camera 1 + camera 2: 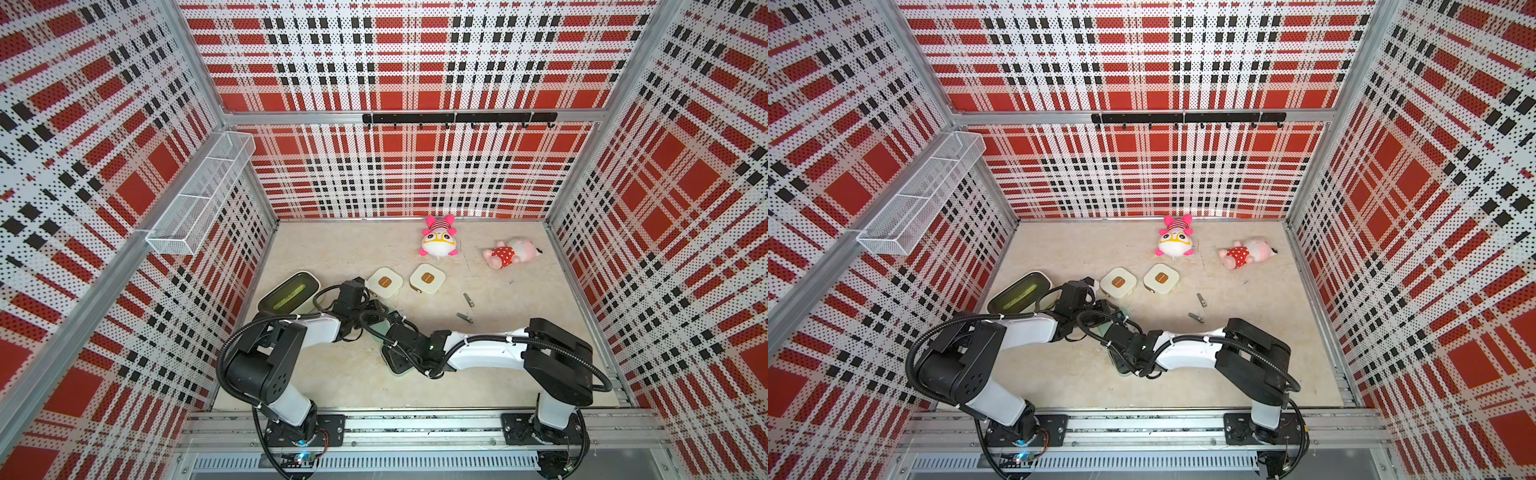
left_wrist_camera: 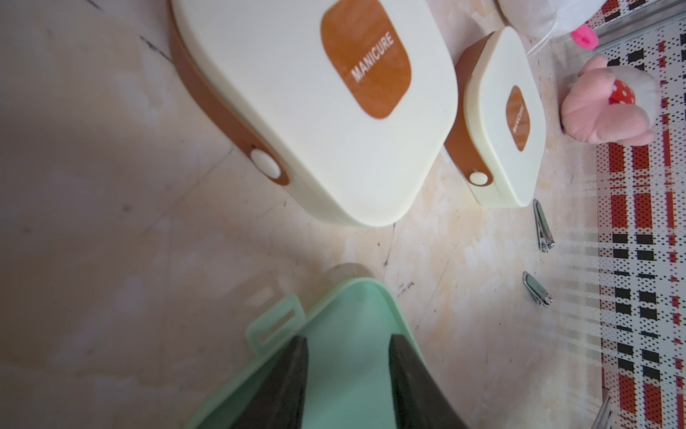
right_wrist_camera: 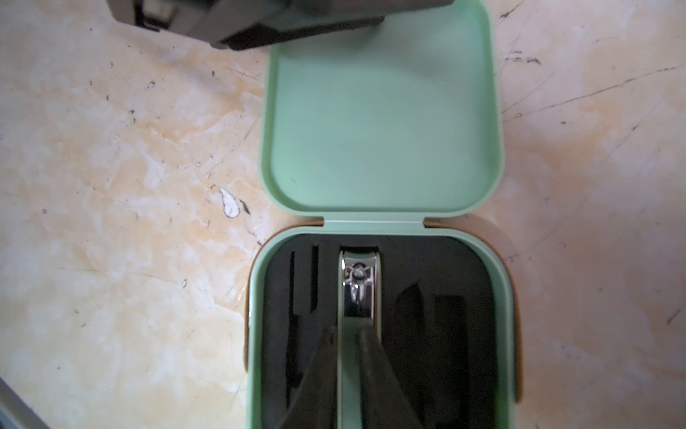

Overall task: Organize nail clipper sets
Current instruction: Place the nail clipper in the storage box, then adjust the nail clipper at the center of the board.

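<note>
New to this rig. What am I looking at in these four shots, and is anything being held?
Two robot arms with two-finger grippers work on a beige table inside a plaid-walled booth. Both top views look down from one overhead stereo camera. The wrist views come from a camera riding on each arm. On the table are two closed cream cases, two loose silver clippers, a dark green bin with a cream rim, two pink plush toys and an open mint green case. The right gripper is closed on a nail clipper lying in that case's middle slot. The left gripper has its fingers parted at the case's lid; whether they grip it is unclear.
</note>
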{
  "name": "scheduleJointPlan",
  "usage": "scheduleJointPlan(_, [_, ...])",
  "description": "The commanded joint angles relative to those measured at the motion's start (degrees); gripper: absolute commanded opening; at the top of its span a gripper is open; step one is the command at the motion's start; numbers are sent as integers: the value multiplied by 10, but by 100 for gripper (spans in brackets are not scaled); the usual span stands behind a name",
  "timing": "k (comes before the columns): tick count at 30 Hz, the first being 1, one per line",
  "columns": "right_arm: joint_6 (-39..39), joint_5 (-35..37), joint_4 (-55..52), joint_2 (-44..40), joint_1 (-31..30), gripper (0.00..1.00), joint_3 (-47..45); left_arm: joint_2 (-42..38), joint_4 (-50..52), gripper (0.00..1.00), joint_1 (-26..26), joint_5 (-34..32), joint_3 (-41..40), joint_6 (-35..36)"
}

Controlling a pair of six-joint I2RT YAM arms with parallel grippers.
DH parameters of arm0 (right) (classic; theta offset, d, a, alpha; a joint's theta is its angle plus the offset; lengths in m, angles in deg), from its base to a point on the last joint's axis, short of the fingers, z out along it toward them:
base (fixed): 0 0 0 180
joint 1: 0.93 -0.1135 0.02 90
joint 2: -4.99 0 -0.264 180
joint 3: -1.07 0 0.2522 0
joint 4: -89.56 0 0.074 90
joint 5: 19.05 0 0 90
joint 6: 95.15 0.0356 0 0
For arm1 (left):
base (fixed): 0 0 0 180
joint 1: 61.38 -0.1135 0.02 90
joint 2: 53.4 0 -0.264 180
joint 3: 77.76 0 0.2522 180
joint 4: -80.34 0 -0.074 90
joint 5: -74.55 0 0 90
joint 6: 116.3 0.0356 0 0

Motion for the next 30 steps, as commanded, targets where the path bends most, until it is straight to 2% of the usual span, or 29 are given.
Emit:
scheduleJointPlan(1, [7,1,9,13,-3,16,-5,7,53,42,-6,-9,-2,5])
scheduleJointPlan(11, [8,-7,14,22,0,15,-10,2,56,42,-6,-9,0,6])
scheduleJointPlan(17, [5,8,7,-10,0,16,-4,-4,58,43,-7,-9,3,7])
scheduleJointPlan(25, [3,85,-26,-112,24,37,-6,-27,66,43,-7,0,17,10])
scheduleJointPlan(30, [25,116,-70,-169,94,50,-37,-59,65,46,5,14,31,11])
